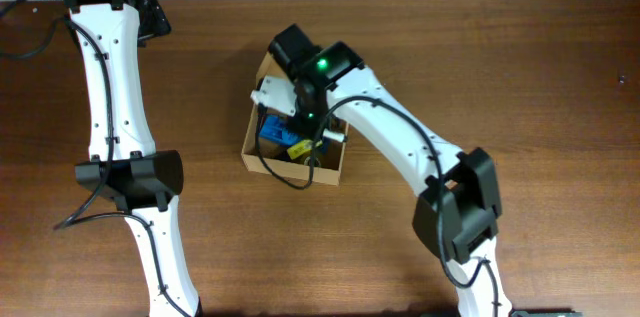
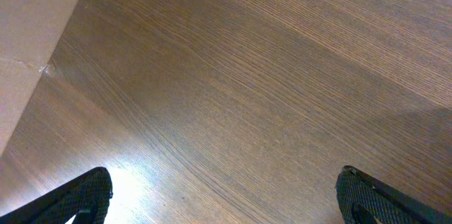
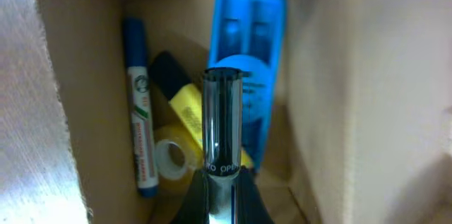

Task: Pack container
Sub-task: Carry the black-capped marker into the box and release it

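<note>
The brown cardboard container (image 1: 293,165) stands at mid-table with its flap open. In the right wrist view its inside (image 3: 85,104) holds a blue marker (image 3: 139,118), a yellow highlighter (image 3: 182,107), a roll of clear tape (image 3: 169,157) and a flat blue plastic case (image 3: 247,75). My right gripper (image 3: 222,189) is shut on a shiny black cylinder (image 3: 222,121) printed "TO OPEN", held over the open box; it shows from above in the overhead view (image 1: 308,122). My left gripper (image 2: 226,199) is open and empty over bare table, its tip at the upper left of the overhead view.
The wooden table (image 1: 520,67) surrounds the box. The left arm (image 1: 120,87) reaches along the table's left side. A pale cardboard-coloured surface (image 2: 28,33) fills the left wrist view's upper left corner.
</note>
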### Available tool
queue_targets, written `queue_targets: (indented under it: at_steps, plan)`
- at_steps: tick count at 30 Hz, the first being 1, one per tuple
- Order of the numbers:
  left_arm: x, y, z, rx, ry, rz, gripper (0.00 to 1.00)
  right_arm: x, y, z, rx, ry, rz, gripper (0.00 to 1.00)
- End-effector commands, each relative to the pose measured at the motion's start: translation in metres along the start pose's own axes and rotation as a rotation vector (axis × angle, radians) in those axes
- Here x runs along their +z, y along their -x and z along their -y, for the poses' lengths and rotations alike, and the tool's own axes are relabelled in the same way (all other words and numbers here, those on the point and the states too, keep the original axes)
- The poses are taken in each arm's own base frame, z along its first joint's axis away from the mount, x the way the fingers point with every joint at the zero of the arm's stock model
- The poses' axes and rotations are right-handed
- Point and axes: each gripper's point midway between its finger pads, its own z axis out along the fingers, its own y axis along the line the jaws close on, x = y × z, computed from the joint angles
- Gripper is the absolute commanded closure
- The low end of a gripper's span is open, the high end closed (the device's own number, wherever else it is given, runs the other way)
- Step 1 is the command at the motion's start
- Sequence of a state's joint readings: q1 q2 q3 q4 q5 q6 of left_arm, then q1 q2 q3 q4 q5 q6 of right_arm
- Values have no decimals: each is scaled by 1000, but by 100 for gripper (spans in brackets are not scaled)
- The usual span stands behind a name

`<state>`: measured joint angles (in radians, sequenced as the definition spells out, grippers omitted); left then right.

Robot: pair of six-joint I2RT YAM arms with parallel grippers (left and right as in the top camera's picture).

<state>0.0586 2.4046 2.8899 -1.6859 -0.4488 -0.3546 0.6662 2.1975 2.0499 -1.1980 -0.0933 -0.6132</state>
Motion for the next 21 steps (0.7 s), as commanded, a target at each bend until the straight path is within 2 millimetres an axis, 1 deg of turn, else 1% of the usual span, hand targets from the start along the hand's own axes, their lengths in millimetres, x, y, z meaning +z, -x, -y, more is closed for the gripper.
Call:
queue_targets:
  at_steps: [1, 5, 8, 14, 15, 16, 17, 18, 21]
  plan:
    - [-19, 6, -9, -13, -14, 43, 1, 8, 11, -18, -47, 28, -4, 96]
    - [-19, 6, -9, -13, -14, 43, 0, 15, 14, -28, -67, 43, -16, 96]
    - [-19, 6, -9, -13, -14, 43, 0, 15, 17, -33, -72, 59, -6, 96]
    - [-19, 6, -9, -13, -14, 43, 0, 15, 17, -33, -68, 63, -6, 96]
    - [-19, 6, -9, -13, -14, 43, 0, 15, 16, -32, -68, 58, -10, 84]
    - [-19, 6, -9, -13, -14, 43, 0, 15, 15, -32, -68, 57, -13, 59]
    - [-19, 6, -9, -13, -14, 43, 0, 15, 15, -32, -68, 58, -14, 49]
    - [-19, 6, -9, -13, -14, 43, 0, 15, 14, -32, -68, 59, -16, 44]
    - [-19, 6, -9, -13, -14, 43, 0, 15, 12, -32, -55, 56, -27, 43]
